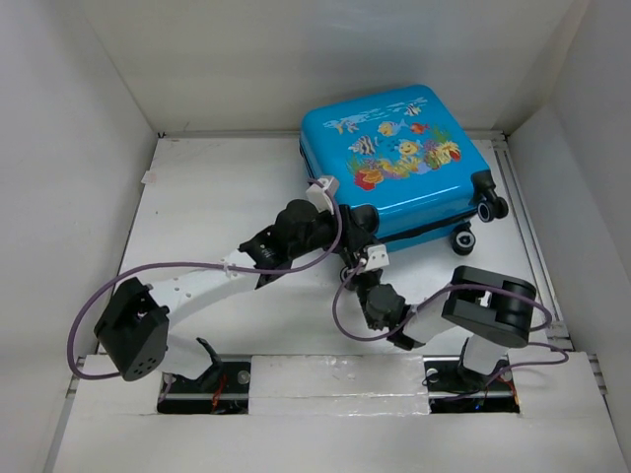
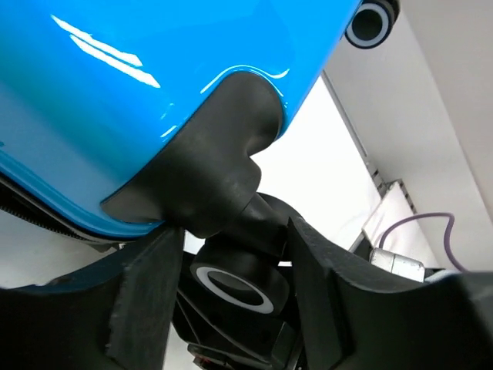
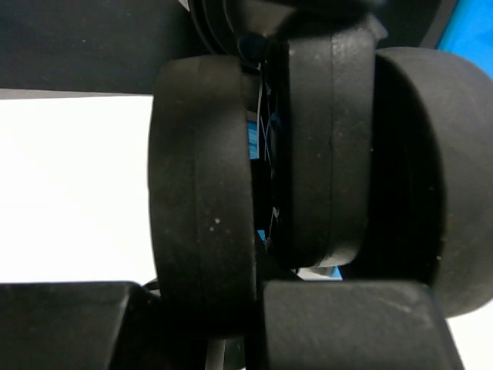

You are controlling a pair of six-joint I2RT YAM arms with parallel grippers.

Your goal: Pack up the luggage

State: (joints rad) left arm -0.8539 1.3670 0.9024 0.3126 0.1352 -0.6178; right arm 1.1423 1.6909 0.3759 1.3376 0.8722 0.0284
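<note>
The luggage (image 1: 399,163), a bright-blue hard-shell suitcase, lies closed at the back right with its fish print facing up. Both grippers are at its near-left corner. My left gripper (image 1: 340,222) is beside the shell (image 2: 115,100). Its fingers (image 2: 331,301) are open around a black caster wheel (image 2: 235,285) below the wheel housing (image 2: 208,169). My right gripper (image 1: 357,258) is pressed against another caster. One wheel disc (image 3: 204,193) sits between its fingers (image 3: 347,324), and the view is too close to show more. The lining is hidden.
Two more casters (image 1: 490,207) stick out at the suitcase's near-right corner. White walls enclose the table (image 1: 217,207) at the back and on both sides. A rail (image 1: 523,227) runs along the right edge. Purple cables loop from both arms.
</note>
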